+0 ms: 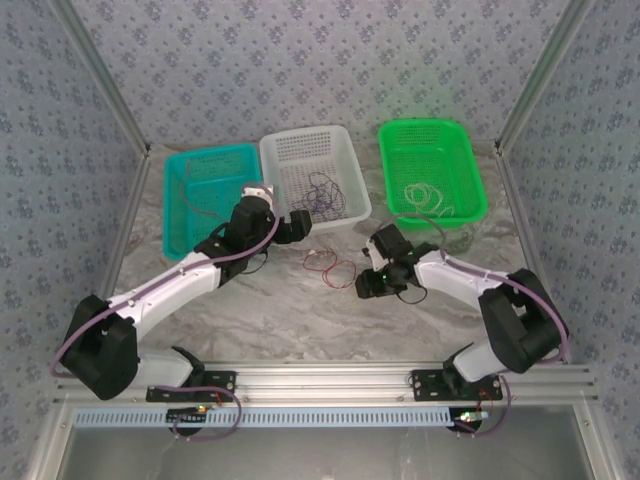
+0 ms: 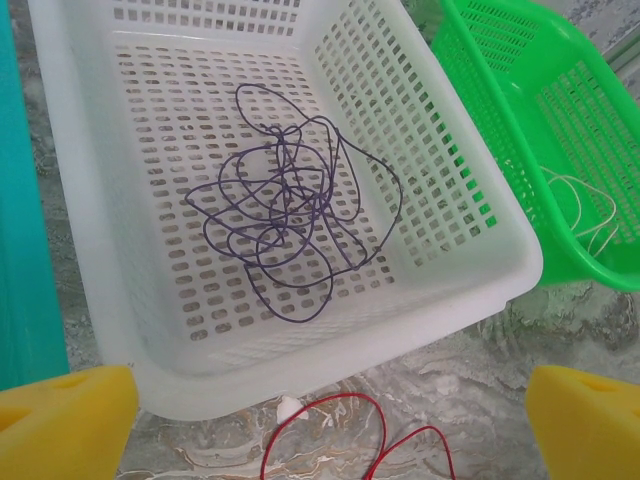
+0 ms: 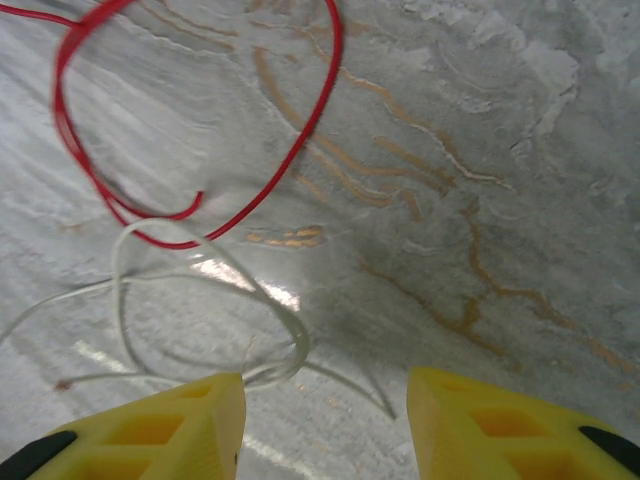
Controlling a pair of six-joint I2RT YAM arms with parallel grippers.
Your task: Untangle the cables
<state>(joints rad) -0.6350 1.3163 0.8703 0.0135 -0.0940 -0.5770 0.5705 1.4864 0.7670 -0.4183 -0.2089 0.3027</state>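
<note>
A dark purple cable (image 2: pixel 285 215) lies in tangled loops inside the white basket (image 2: pixel 470 300). On the table just in front of that basket curls a red cable (image 2: pixel 350 435), also the red cable (image 1: pixel 330 265) between the two arms. My left gripper (image 2: pixel 330 430) hovers at the basket's near edge (image 1: pixel 305 218), jaws wide open and empty. My right gripper (image 3: pixel 325 420) is low over the table (image 1: pixel 366 285), open. A whitish cable loop (image 3: pixel 215 295) lies by its left finger (image 3: pixel 160 430), with the red cable (image 3: pixel 120 200) beyond it.
A teal basket (image 1: pixel 205 195) stands left of the white basket (image 1: pixel 312 170). The green basket (image 1: pixel 430 165) on the right holds whitish cable loops (image 1: pixel 430 195). Metal frame posts and patterned walls close in the table on three sides.
</note>
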